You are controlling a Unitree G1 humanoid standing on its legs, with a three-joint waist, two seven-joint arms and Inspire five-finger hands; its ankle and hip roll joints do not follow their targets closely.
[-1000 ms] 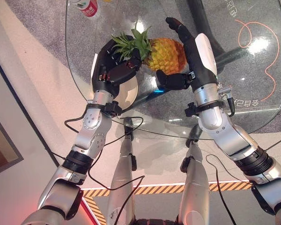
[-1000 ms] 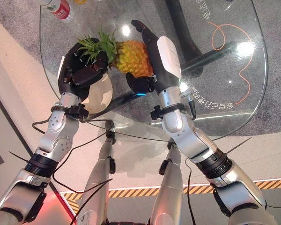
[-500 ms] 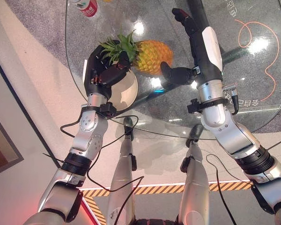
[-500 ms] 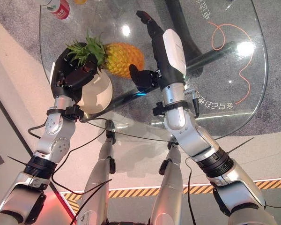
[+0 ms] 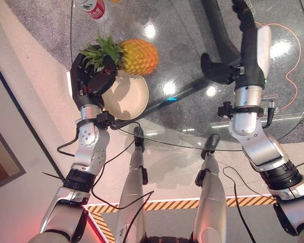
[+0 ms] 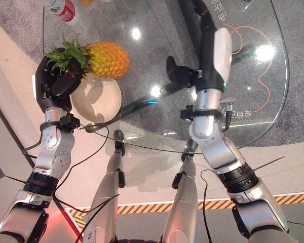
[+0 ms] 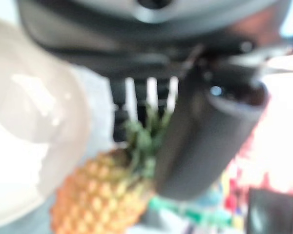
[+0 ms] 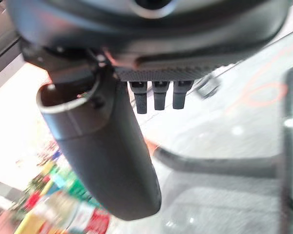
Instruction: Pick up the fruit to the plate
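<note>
A yellow-orange pineapple (image 5: 138, 56) with a green leafy crown (image 5: 99, 49) hangs over the far rim of a cream plate (image 5: 125, 98) on the round glass table (image 5: 192, 121). My left hand (image 5: 91, 78) is shut on the crown, its thumb (image 7: 205, 131) curled beside the leaves (image 7: 144, 139) in the left wrist view. My right hand (image 5: 245, 45) stands raised over the table to the right, well apart from the fruit, with straight fingers and thumb (image 8: 105, 156) and nothing in it.
A clear bottle with a red label stands at the table's far left edge. An orange line (image 5: 289, 76) loops across the glass on the right. The table's dark legs (image 5: 218, 30) show through the top.
My left hand has carried the pineapple leftwards by its crown until it hangs over the plate. My right hand let go of the fruit's body and drew away to the right.
</note>
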